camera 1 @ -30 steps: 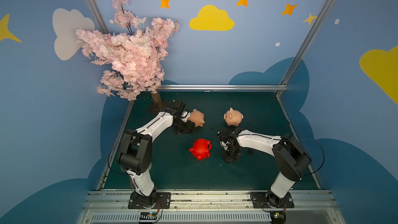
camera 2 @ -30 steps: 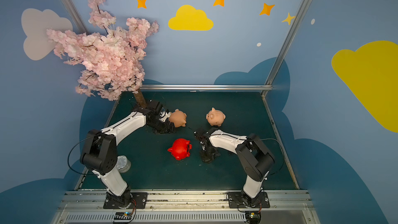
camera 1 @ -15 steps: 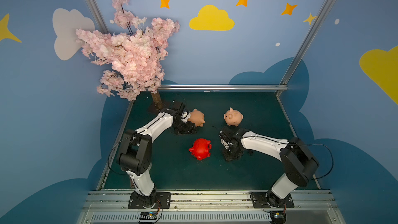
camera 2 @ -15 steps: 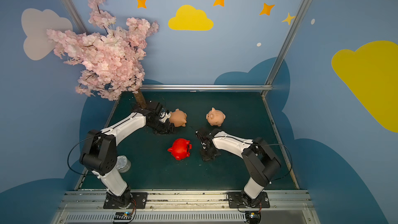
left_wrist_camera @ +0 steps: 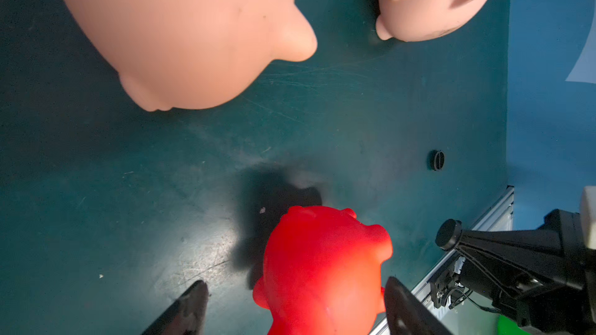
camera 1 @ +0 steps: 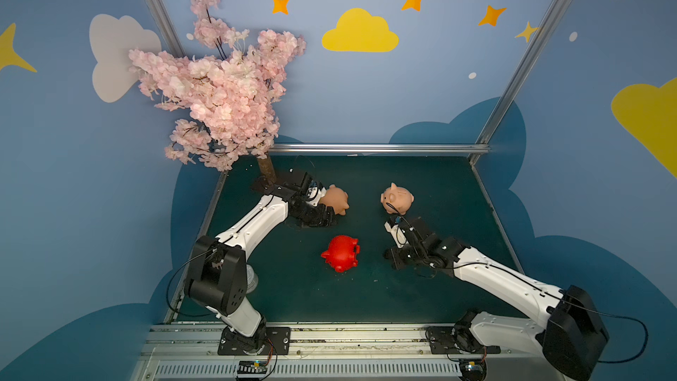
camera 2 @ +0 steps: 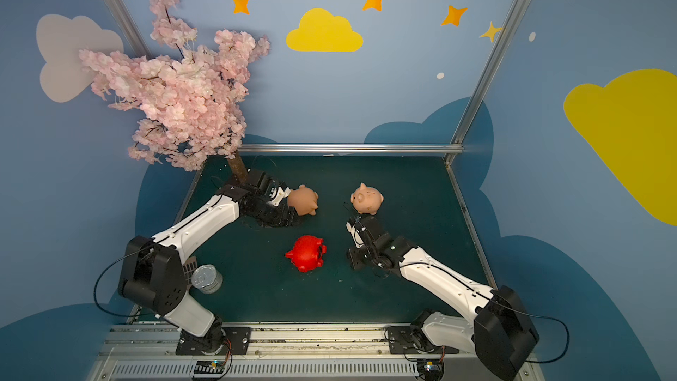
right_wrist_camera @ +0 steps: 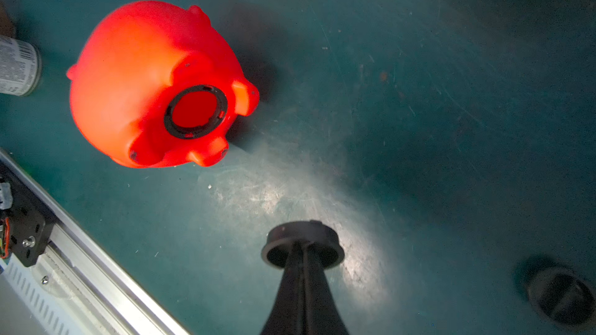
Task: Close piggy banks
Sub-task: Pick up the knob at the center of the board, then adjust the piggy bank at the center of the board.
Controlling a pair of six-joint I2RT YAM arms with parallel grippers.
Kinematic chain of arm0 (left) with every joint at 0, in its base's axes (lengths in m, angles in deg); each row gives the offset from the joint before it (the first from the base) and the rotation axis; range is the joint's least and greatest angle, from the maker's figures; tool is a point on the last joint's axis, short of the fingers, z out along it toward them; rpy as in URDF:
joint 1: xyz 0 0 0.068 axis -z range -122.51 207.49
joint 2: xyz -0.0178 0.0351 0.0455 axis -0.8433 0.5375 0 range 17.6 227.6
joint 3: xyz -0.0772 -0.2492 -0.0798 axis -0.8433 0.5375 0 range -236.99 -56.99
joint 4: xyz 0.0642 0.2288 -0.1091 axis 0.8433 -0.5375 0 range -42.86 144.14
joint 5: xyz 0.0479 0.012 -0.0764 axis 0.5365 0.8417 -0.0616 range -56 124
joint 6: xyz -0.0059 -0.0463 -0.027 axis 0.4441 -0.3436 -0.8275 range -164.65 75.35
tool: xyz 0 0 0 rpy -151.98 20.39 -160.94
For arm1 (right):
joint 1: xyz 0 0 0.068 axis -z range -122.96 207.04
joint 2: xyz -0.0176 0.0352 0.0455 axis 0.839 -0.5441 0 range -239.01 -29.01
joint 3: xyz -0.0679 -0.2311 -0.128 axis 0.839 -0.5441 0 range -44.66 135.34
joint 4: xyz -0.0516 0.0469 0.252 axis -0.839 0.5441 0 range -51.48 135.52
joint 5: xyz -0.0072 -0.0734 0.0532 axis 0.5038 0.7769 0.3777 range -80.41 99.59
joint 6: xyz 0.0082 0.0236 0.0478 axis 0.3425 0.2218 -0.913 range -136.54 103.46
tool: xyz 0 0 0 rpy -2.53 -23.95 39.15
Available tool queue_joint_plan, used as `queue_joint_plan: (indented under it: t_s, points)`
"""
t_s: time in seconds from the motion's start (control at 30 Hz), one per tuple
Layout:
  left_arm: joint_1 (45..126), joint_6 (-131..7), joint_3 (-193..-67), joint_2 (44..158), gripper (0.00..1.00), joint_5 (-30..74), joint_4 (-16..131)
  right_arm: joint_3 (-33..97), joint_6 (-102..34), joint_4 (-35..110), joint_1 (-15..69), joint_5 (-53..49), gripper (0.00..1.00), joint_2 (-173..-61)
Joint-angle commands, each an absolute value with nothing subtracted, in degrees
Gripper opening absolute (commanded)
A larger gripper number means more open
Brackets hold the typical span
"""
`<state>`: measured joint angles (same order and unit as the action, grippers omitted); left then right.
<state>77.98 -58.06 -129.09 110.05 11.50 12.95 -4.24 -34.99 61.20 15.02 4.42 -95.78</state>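
Glossy red piggy bank (right_wrist_camera: 129, 69), belly hole (right_wrist_camera: 195, 111) open, left jaws wide, right jaws seemingly pinching plug (right_wrist_camera: 303, 240)

Left claw (left_wrist_camera: 295, 281) hangs open, reaching forward; right claw (right_wrist_camera: 303, 251) is pinched shut on a dark plug (right_wrist_camera: 301, 232).

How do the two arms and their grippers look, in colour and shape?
The left arm and the right arm have white rounded links between bulky black joint housings, on black base plates. A thin black cable loops beside each. The left gripper and the right gripper are black, with slim tapering fingers.
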Motion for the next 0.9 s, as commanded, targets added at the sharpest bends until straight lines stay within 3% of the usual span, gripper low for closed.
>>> queue_joint_plan:
  t_s: [0.0,0.3,0.57,0.87]
  points:
    - [80.2,-56.9,-129.0,108.2,0.87,11.2,10.5,-8.7,-33.9,50.7,16.4,1.6,0.0,-92.8]
    - [89.4,-60.5,-127.7,105.9,0.99,22.4,7.8,-19.8,-31.7,32.4,20.2,-5.0,0.0,-88.2]
    - [93.5,-66.4,-125.9,106.4,0.99,29.6,7.8,-23.0,-28.8,27.1,21.3,-7.5,0.0,-87.0]
    - [93.9,-63.1,-126.7,110.8,0.97,25.9,9.2,-24.2,-26.7,24.2,21.6,-11.3,0.0,-87.1]
